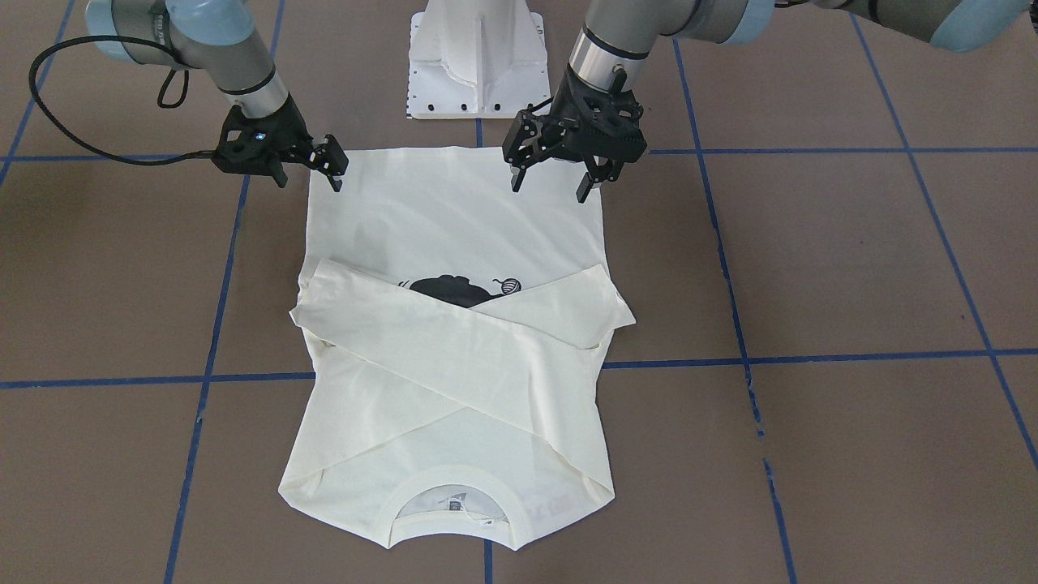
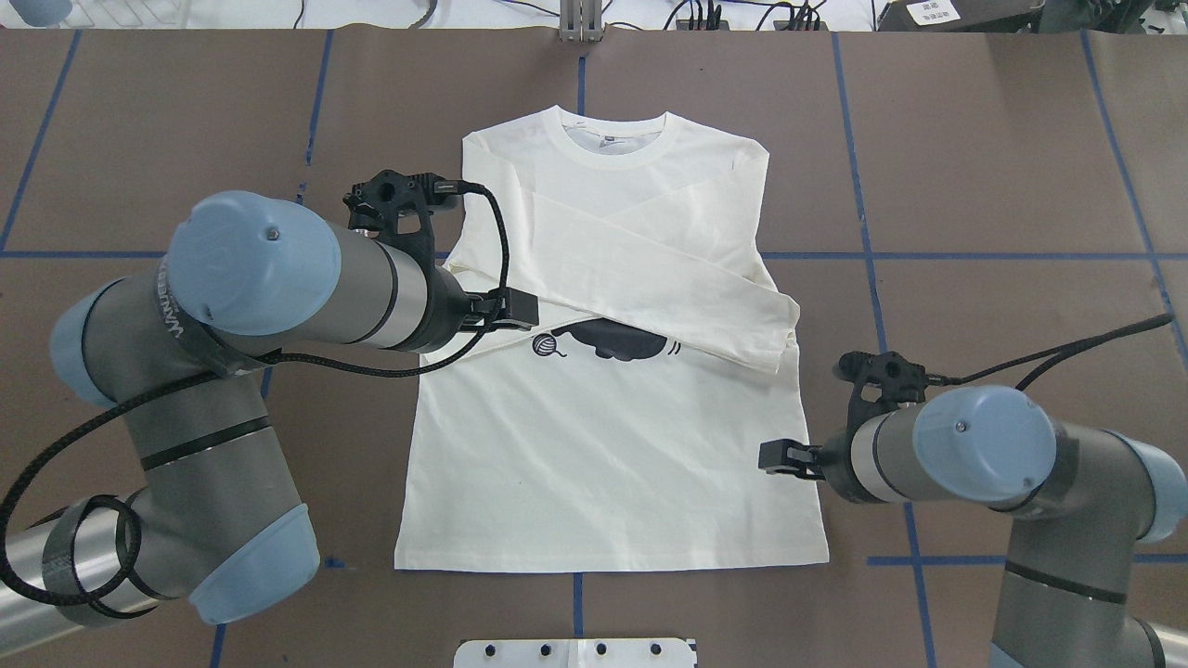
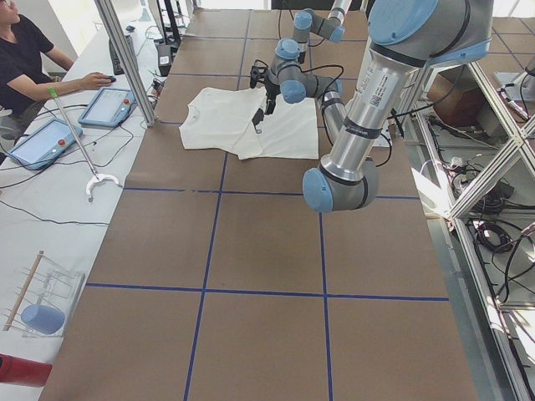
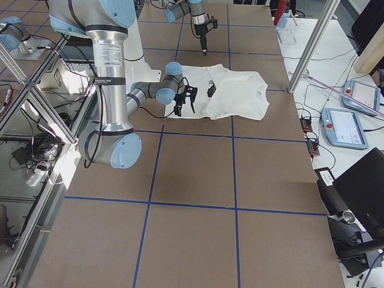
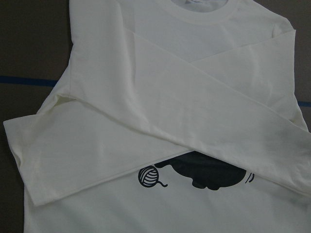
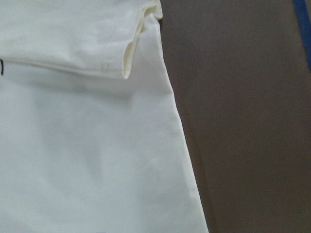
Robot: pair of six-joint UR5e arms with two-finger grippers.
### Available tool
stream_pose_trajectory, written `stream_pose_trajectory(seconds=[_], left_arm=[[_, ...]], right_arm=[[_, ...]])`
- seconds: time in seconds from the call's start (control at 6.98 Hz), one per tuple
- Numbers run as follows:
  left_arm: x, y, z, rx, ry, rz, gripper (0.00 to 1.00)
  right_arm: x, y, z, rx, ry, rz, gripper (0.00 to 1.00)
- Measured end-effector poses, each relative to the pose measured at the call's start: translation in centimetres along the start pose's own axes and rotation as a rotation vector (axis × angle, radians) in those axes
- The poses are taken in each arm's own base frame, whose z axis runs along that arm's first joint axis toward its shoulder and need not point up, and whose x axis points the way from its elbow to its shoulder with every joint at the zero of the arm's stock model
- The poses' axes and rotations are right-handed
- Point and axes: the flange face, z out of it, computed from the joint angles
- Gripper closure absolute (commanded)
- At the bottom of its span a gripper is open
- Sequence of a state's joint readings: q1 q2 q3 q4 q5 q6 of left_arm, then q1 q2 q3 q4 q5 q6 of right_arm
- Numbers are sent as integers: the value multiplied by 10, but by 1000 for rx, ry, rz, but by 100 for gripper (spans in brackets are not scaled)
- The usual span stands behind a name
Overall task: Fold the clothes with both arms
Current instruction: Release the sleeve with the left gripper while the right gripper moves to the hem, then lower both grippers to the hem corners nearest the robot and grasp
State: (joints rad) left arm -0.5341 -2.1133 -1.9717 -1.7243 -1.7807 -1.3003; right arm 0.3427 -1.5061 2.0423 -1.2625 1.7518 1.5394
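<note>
Nearest the robot: white pedestal base (image 1: 478, 65) at the edge of the table (image 2: 974, 186), brown top w/ blue tape lines (image 2: 928, 255). The T-shirt (image 2: 613, 464) lies flat just past the base, hem twd the robot, print side up, btwn the two arms.

L arm (image 2: 278, 278) reaches in over the shirt's left half. L gripper (image 1: 550, 185) hangs high over the shirt, tips down, fingers spread w/ nothing btwn them. Its wrist cam looks down on the crossed sleeves from above.

R arm (image 2: 974, 445) comes in at the shirt's right side edge. R gripper (image 1: 308, 180) is also spread & empty. Its wrist cam shows that side edge against the brown top, w/ a cuff (image 6: 131, 58) lying on the body.

Mid-shirt: black cat print (image 2: 617, 341) w/ a yarn ball (image 5: 148, 176), its far part covered by the sleeves. Both sleeves are folded in & crossed over the chest. The one whose cuff ends at the robot's-right edge lies on top.

Farthest: collar (image 2: 613, 153), opening away from the robot. Beyond the table, a person (image 3: 25, 58) sits at a white bench w/ tablets (image 3: 104, 107).
</note>
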Motion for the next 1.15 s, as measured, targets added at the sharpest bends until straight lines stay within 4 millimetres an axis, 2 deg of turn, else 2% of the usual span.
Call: stream_pose_trajectory(seconds=[0.14,0.29,0.43,0.72,0.86,1.15], left_arm=[[-2,0,-2,1,0,0,0],[-2,0,-3,3,2,0,0],[-1,1,-6,5,7,1,0],[-1,0,-11,10,14,2,0],[-1,0,-12,11,17,2,0],[-5,0,-11,10,13,0,0]], right_arm=[[5,19,9,-13,19,-4,0],[10,30,15,-26,33,-9,1],[14,35,18,-38,42,-11,14],[15,39,19,-59,46,-13,83],[14,40,19,-68,45,-13,100],[12,41,19,-74,40,-15,100]])
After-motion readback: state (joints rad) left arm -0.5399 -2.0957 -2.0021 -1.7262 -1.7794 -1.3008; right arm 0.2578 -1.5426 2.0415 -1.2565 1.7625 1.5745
